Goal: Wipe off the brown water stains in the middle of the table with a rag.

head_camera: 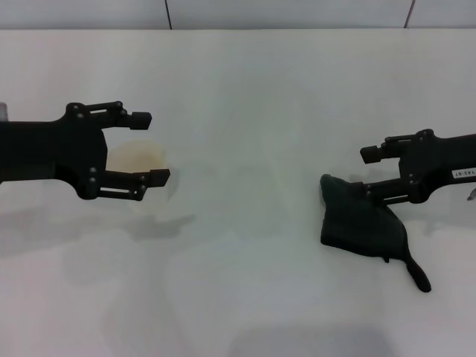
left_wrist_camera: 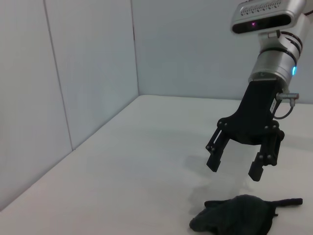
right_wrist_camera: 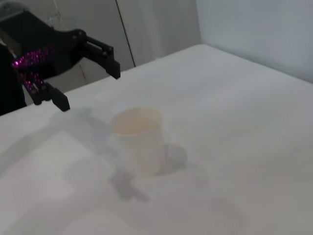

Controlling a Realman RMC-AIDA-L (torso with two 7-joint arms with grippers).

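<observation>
The dark rag lies bunched on the white table at the right, its narrow tail pointing toward the front edge. My right gripper is open and hovers just above the rag's far end. The left wrist view shows this gripper clear of the rag. My left gripper is open at the left, held in the air over a white paper cup with a tan inside. No brown water stain shows on the table in any view.
The right wrist view shows the cup standing upright with the left gripper above and beyond it. Grey wall panels run along the table's far edge. A wide stretch of bare table separates cup and rag.
</observation>
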